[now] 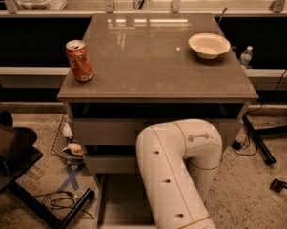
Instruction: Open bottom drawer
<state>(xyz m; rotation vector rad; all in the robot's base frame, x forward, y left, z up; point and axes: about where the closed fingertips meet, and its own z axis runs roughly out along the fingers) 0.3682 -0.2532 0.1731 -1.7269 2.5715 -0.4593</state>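
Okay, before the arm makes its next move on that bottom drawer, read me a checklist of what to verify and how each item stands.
1. Gripper in sight: not ok, it is out of the picture, past the bottom edge.
2. Bottom drawer fully in sight: not ok, the arm covers part of it.
3. Drawer shut or pulled out: cannot tell.
4. Soda can upright on the cabinet top: ok.
5. Bowl resting flat on the top: ok.
6. Floor beside the drawer free: not ok, cable and clutter lie left of it.
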